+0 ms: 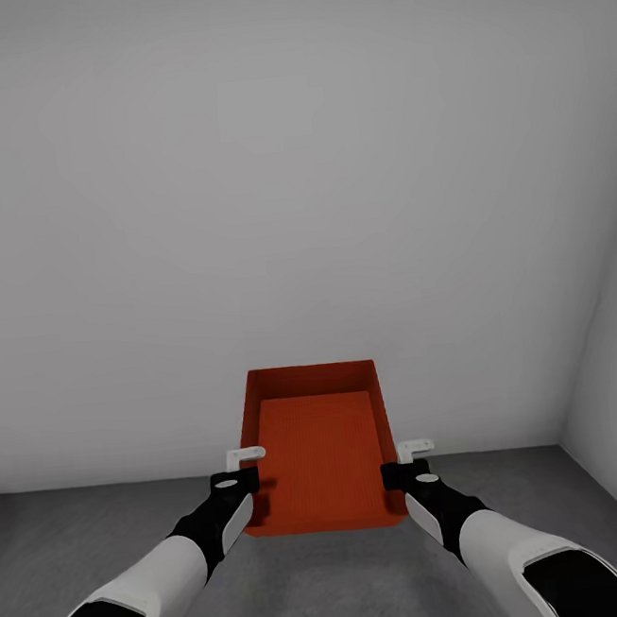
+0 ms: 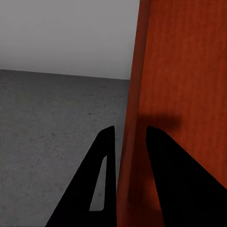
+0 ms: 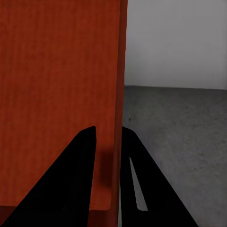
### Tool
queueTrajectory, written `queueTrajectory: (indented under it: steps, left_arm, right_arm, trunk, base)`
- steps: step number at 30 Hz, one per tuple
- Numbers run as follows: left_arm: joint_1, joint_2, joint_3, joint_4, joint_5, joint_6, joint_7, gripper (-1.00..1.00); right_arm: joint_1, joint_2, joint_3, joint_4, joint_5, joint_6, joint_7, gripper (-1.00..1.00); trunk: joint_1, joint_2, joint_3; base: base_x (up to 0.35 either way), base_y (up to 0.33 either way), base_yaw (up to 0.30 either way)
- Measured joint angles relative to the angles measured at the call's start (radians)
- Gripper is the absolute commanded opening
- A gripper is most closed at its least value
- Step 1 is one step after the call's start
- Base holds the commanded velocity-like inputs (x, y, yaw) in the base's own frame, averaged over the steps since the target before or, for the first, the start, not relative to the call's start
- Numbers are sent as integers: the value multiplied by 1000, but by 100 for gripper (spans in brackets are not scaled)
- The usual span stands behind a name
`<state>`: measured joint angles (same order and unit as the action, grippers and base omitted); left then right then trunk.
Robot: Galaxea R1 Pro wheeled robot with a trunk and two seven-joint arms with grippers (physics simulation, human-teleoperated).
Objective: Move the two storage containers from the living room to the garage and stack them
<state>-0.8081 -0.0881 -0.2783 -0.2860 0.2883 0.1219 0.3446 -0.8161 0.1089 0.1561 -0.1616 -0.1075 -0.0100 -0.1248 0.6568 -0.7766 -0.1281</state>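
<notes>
An orange-red storage container (image 1: 321,450) sits low in the frame's centre, open-topped, its ribbed bottom bare. The left gripper (image 1: 242,475) pinches its left wall between black fingers (image 2: 106,165); the right gripper (image 1: 401,465) clamps its right wall. Below lies dark grey concrete floor (image 1: 318,583), behind it a pale grey wall (image 1: 285,178).

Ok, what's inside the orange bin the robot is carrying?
Nothing visible: the storage container shows only its bare ribbed orange bottom. The left gripper and right gripper each clamp a side wall. What lies on the floor beneath it is hidden.
</notes>
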Motion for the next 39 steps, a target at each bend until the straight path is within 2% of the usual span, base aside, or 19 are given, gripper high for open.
queueTrajectory:
  steps: [39]
  left_arm:
    - [0, 0, 0, 3, 1, -2, 0, -100]
  right_arm:
    - [0, 0, 3, 1, -1, 0, -1, -100]
  trunk:
    - [0, 0, -63]
  base:
    - [0, 0, 0]
